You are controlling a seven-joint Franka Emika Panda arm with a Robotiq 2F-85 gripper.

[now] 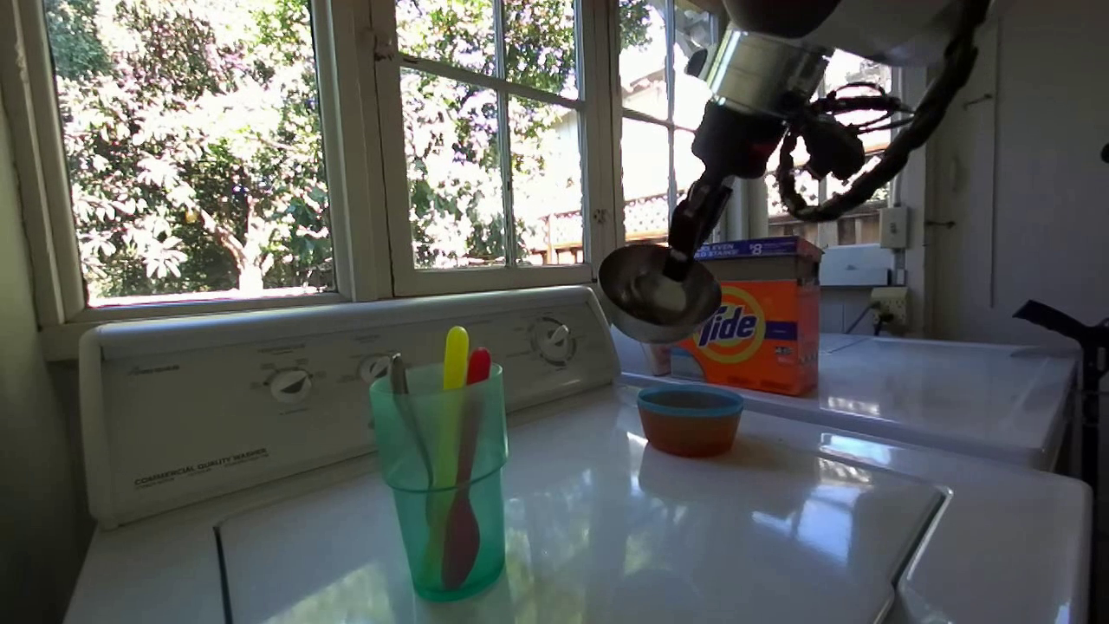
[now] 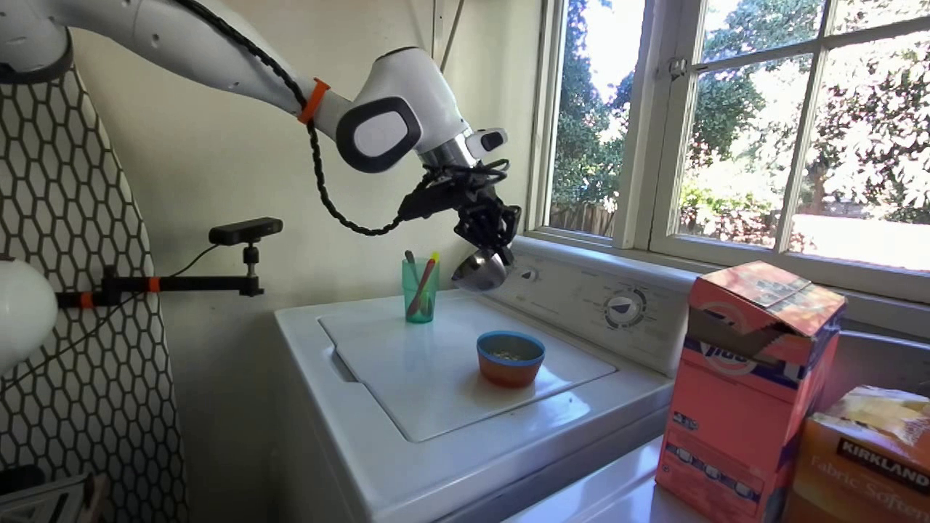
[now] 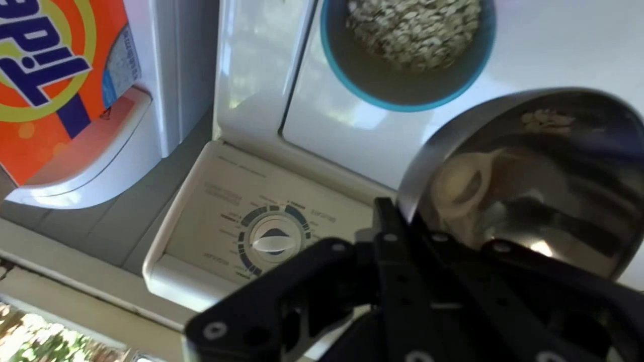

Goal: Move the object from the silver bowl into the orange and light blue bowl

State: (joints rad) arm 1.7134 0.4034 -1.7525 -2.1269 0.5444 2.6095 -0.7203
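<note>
Silver bowl (image 3: 533, 186) hanging tilted, my jaws pinching its rim, barely apart; narrow hold risking slip, fall scattering oats (image 3: 417, 30)

The shiny silver bowl (image 1: 657, 303) hangs tilted, apart from the upright orange and light blue bowl (image 1: 690, 426) of oats (image 3: 417, 30)

the blue-rimmed bowl (image 2: 510, 373) is orange, the metal bowl (image 2: 479, 273) silver.
</note>
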